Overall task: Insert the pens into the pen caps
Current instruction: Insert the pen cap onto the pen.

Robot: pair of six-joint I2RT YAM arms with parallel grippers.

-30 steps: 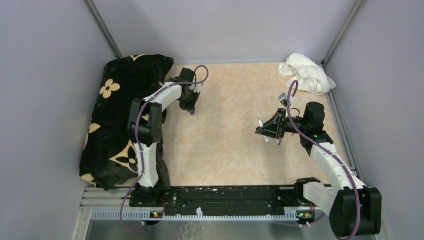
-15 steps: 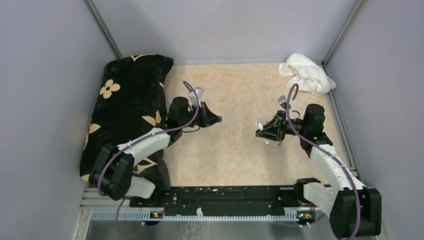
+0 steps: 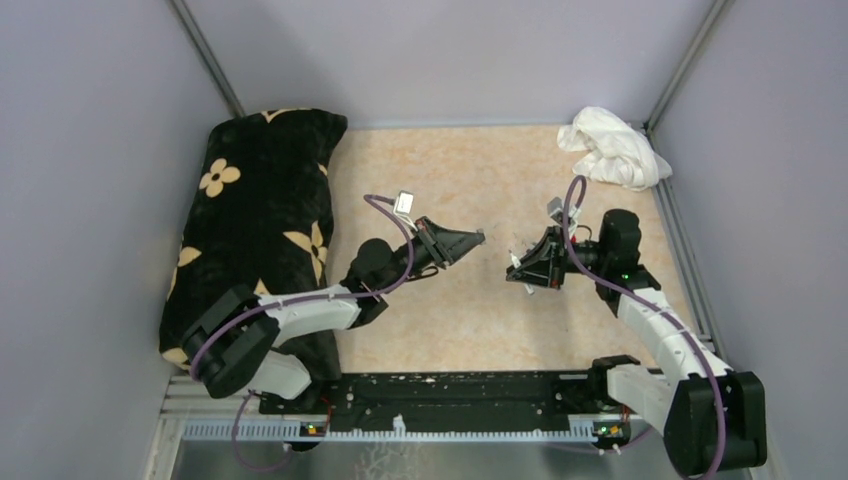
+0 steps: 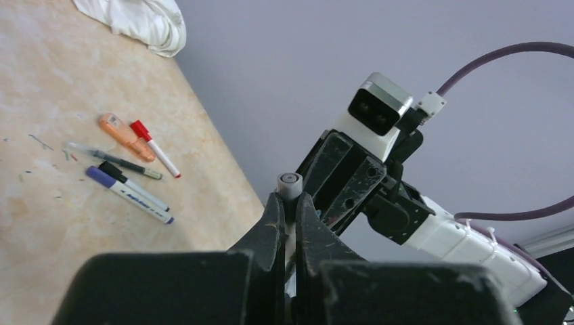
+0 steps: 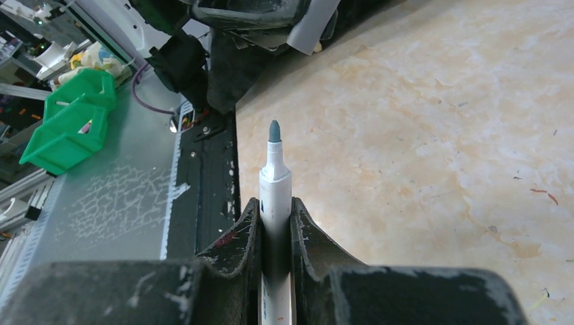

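My left gripper (image 4: pixel 289 200) is shut on a small grey pen cap (image 4: pixel 290 183), whose end pokes out past the fingertips. My right gripper (image 5: pixel 275 203) is shut on a white pen (image 5: pixel 275 183) with its bare grey-green tip pointing forward. In the top view, the left gripper (image 3: pixel 478 238) and right gripper (image 3: pixel 515 268) face each other above mid-table, a short gap apart. In the right wrist view the grey cap (image 5: pixel 311 27) shows at the top, off to the right of the pen's line. An orange highlighter (image 4: pixel 122 134), a red-capped pen (image 4: pixel 154 146), a dark pen (image 4: pixel 122 162) and a blue-capped pen (image 4: pixel 128 195) lie on the table.
A black cushion with cream flowers (image 3: pixel 260 190) fills the table's left side. A crumpled white cloth (image 3: pixel 612 148) lies in the back right corner. Grey walls close in the table on three sides. Green bins (image 5: pixel 68 122) stand beyond the near edge.
The left arm has swung from the back left by the cushion to mid-table, its gripper now pointing right at the right gripper. The right gripper has edged slightly toward the near edge with its pen.
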